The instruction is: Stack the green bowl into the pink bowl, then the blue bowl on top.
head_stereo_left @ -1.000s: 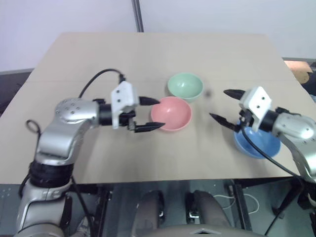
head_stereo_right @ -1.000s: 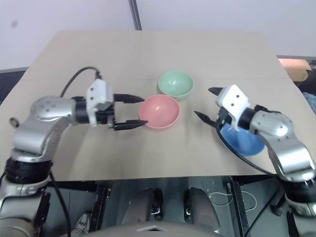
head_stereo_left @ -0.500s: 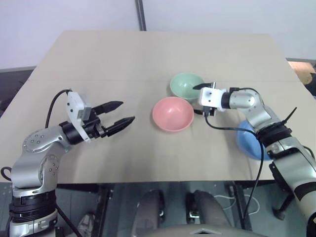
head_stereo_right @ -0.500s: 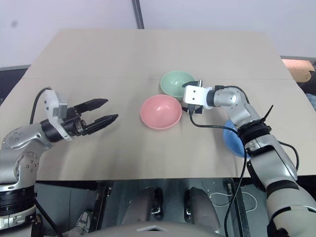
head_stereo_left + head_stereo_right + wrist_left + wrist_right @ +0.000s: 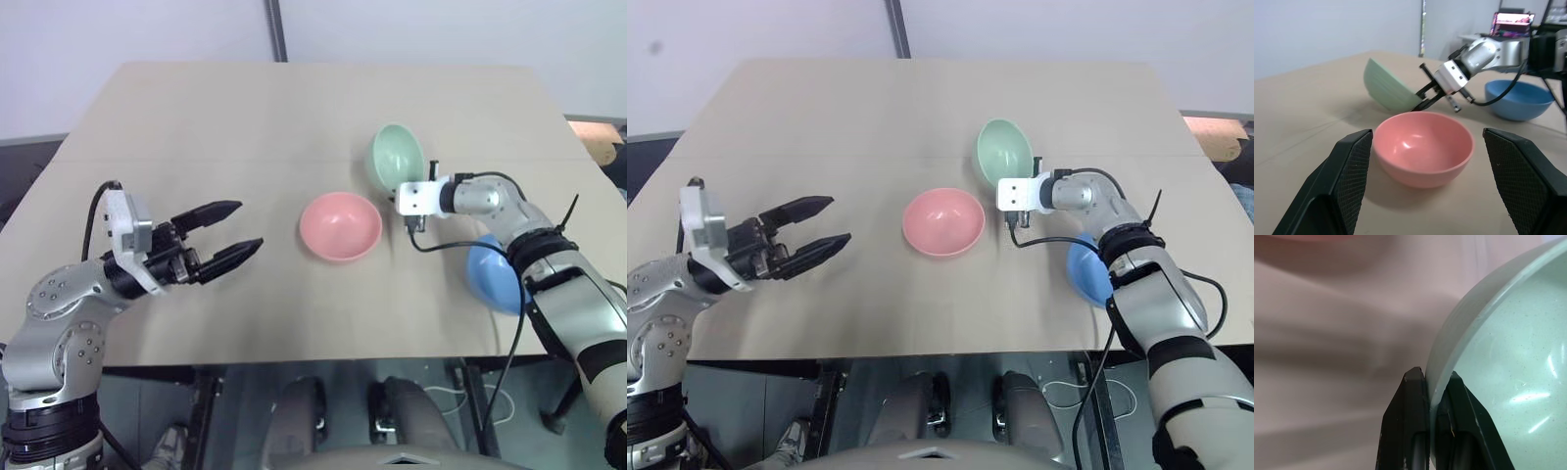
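Observation:
The green bowl (image 5: 397, 155) is tipped up on its edge at the back right of the table, its hollow facing front right. My right gripper (image 5: 1431, 382) is shut on its near rim, one finger inside and one outside. The pink bowl (image 5: 340, 225) sits upright in the middle of the table, apart from the green one. The blue bowl (image 5: 495, 279) rests near the front right edge, partly hidden behind my right forearm. My left gripper (image 5: 250, 225) hovers open to the left of the pink bowl, pointing at it with nothing between its fingers.
The tan table (image 5: 196, 117) has wide bare space at the back and on the left. A metal pole (image 5: 277, 29) rises behind the far edge. A black cable (image 5: 441, 245) loops from my right wrist over the table by the blue bowl.
My right gripper reached from above the blue bowl to the green bowl, shut on its rim and tipped it up. My left gripper drew back left, away from the pink bowl.

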Robot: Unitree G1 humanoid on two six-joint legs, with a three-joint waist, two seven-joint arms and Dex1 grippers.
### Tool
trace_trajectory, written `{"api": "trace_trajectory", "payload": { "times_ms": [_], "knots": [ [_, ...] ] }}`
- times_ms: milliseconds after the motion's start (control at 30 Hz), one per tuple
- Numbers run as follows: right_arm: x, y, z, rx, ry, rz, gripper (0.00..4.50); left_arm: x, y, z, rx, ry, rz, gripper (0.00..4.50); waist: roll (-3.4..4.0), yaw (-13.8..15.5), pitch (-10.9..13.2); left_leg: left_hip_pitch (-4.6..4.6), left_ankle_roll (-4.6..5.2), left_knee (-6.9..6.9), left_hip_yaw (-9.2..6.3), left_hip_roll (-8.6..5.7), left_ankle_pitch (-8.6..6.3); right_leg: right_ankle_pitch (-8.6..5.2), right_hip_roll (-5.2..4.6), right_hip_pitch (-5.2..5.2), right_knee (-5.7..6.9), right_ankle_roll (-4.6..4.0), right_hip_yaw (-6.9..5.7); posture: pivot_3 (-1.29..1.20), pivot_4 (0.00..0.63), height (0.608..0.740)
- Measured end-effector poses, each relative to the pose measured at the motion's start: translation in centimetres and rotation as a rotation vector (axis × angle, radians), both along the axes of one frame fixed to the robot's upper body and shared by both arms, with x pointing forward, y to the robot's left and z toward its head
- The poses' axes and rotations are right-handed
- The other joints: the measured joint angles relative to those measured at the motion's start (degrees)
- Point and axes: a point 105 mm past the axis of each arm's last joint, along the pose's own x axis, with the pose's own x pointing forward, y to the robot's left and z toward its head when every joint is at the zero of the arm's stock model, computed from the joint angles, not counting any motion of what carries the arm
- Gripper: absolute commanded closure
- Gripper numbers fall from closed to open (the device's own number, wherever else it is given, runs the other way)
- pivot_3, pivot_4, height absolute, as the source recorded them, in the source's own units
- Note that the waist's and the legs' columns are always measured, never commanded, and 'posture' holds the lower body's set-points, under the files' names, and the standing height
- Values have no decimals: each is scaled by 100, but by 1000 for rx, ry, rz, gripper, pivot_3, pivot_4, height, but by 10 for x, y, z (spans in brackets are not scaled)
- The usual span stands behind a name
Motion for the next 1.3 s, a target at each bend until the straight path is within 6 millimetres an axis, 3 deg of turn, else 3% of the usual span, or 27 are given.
{"api": "trace_trajectory", "payload": {
  "times_ms": [67, 167, 300, 467, 567, 633, 833, 1033, 1300],
  "knots": [
    [-5, 2, 17, 29, -4, 44, 4414, 1, 5, -3, -12, 17, -7, 683, 8, 5, 5, -1, 0, -1, 0, 0, 0, 0, 0, -2, 0, 0, 0, 0, 150, 740],
    [-28, 19, 62, 153, -31, 175, 4414, 6, 16, -9, -28, 40, 13, 683, 9, 1, 4, 0, 0, -6, -2, 5, 0, 0, 2, -1, -3, 0, -1, 0, 150, 740],
    [-90, 50, 82, 223, 73, 404, 4414, 17, 34, -19, -24, 42, 85, 683, 8, 22, 3, -3, 0, -8, -7, 6, -1, 0, -1, -2, -5, 0, -6, 0, 150, 740],
    [-122, 70, 79, 191, 121, 493, 2327, 24, 38, -19, -15, 23, 102, 683, -2, 30, -3, 1, 1, -2, -11, 3, -2, -1, -8, 4, -4, 0, -14, 0, 150, 740],
    [-114, 71, 53, 147, 162, 424, 793, 28, 30, -19, -15, 21, 71, 683, -2, 38, -3, 0, 0, 5, -10, 2, -1, 0, -10, 5, -1, 0, -14, 0, 150, 740],
    [-105, 64, 43, 123, 165, 360, 38, 28, 27, -19, -16, 22, 58, 683, -1, 34, -2, -3, 1, 6, -8, 1, 0, 0, -10, 3, -1, 0, -14, 0, 150, 740],
    [-96, 31, 54, 187, 98, 198, 38, 31, 18, -19, -21, 17, 22, 683, -1, 44, -2, -9, 0, -3, -10, 1, -1, -1, -7, -2, -5, -1, -15, 0, 150, 740],
    [-109, 3, 70, 319, 95, 39, 38, 34, -5, -28, 0, 38, -67, 683, -2, 40, -2, -6, 1, -4, -10, 1, -1, -2, -6, 0, -5, 1, -15, 0, 150, 740],
    [-119, -7, 78, 390, 130, -51, 38, 44, -11, -31, 4, 45, -104, 683, -1, 34, -2, -3, 0, -3, -9, 2, 0, -2, -2, -1, -3, 3, -13, 0, 150, 740]
  ]
}}
